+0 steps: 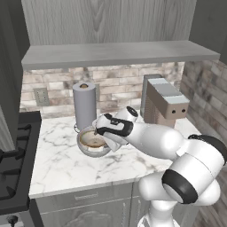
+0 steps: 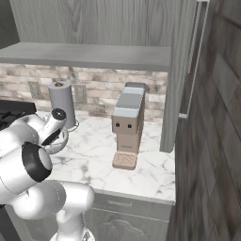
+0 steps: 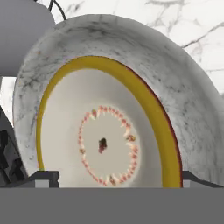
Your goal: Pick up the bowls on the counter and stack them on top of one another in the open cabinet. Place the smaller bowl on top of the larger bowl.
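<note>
The larger bowl (image 1: pixel 94 150), marbled grey-white, stands on the counter (image 1: pixel 62 165) in front of the paper towel roll. The smaller bowl (image 1: pixel 91 139) rests inside it. Seen from the hand, the smaller bowl (image 3: pixel 105 144) shows a yellow-tan rim and a pale inside, ringed by the larger bowl's (image 3: pixel 192 96) marbled wall. My gripper (image 1: pixel 100 133) hangs just above the bowls' right side, open, its dark fingertips (image 3: pixel 42 178) set wide apart and holding nothing. The open cabinet (image 1: pixel 119 54) has its bare grey shelf base overhead, with the same shelf (image 2: pixel 89 54) visible from the right.
A grey paper towel roll (image 1: pixel 84 106) stands right behind the bowls. A tan and grey box-shaped machine (image 1: pixel 164 104) sits on the right of the counter. The black stove (image 1: pixel 13 164) borders the counter's left edge. The cabinet's door (image 2: pixel 181 75) hangs open at the right.
</note>
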